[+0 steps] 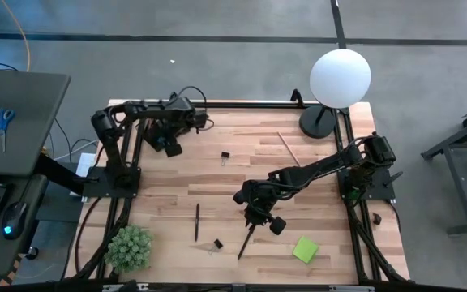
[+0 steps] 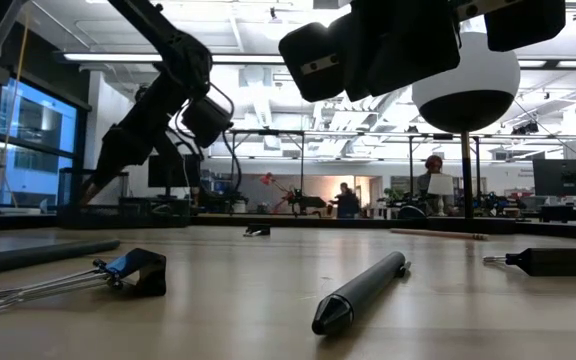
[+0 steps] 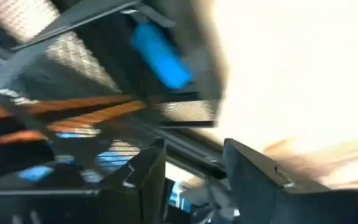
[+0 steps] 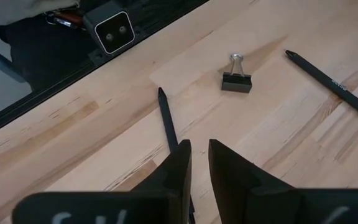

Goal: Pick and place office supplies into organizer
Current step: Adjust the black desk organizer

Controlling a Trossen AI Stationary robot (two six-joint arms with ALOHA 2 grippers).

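1. A spiky green plant [image 1: 128, 247] stands at the near left corner of the tabletop [image 1: 323, 195].
2. The left hand [image 1: 167, 138] hangs at the far left of the tabletop, right over the organizer [image 3: 73, 56]. Its fingers [image 3: 148, 180] are spread, with nothing between them.
3. The organizer is a black mesh tray. A blue eraser [image 3: 160, 56] lies in it, and orange pencils [image 3: 92, 109] lie in it beside the eraser. The left wrist view is too smeared to tell which compartments.
4. A black pen [image 1: 197, 221] lies loose on the wood, near the front, right of the plant.
5. A binder clip [image 1: 217, 243] sits just right of that pen's near end, handles folded flat toward the low camera.
6. A second clip [image 1: 225, 156] lies farther back, well apart from the first.
7. Another pen [image 1: 246, 242] lies flat near the front, between the near clip and the sticky pad.
8. The right hand [image 1: 255, 217] hovers above this pen's far end, clear of it. Its fingers [image 4: 166, 180] stand only slightly spread, with a slim gap, pinching nothing.
9. A wooden pencil [image 1: 289, 148] lies at a slant toward the back, near the lamp.
10. A green sticky pad [image 1: 305, 249] rests at the front, right of the second pen.
11. A lamp [image 1: 340, 77] with a white globe stands at the far right corner.
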